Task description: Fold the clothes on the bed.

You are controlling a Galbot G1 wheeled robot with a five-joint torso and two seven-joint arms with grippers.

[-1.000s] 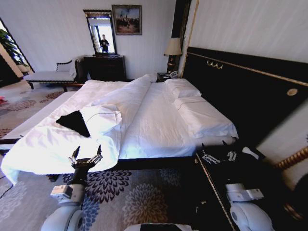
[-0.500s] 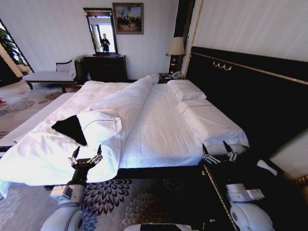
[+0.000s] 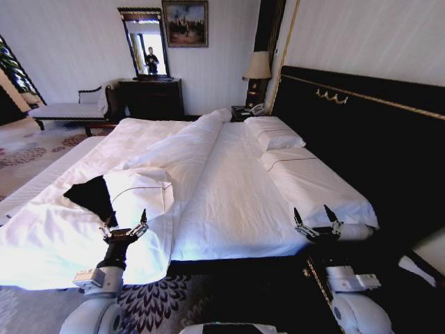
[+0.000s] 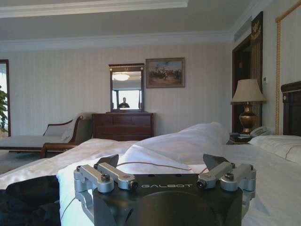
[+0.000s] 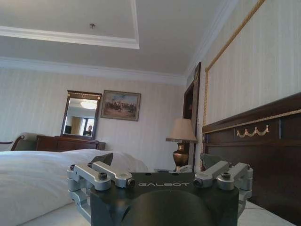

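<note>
Black cotton T-shirt [image 3: 89, 195], count one, lies crumpled on the white bed [image 3: 229, 188] at roughly 10 o'clock from your left gripper [image 3: 124, 226], half tucked under a folded-back flap of the duvet [image 3: 142, 184]. Compared with a second ago the whole head view has shifted: the bed's near edge now sits right under both grippers, less carpet [image 3: 149, 292] shows, and the shirt lies closer to the left one. You should read this as the camera and base closing in, not as the shirt moving; its shape looks unchanged. Judgement: approach is nearly done, folding is not yet begun, and the shirt is probably just within left-arm reach. Left gripper hovers over the duvet's hanging edge, fingers spread wide, nothing held; the left wrist view confirms this, with the dark fabric [image 4: 28, 200] low beside the gripper [image 4: 164, 167]. Right gripper [image 3: 317, 226] hangs at the bed's headboard-side corner, at about 3 o'clock from the left one and well apart from the shirt, fingers likewise spread and empty. Counts: two grippers, two pillows [image 3: 278, 139], one lamp [image 3: 257, 73], one mirror [image 3: 144, 45], one painting [image 3: 185, 23].
</note>
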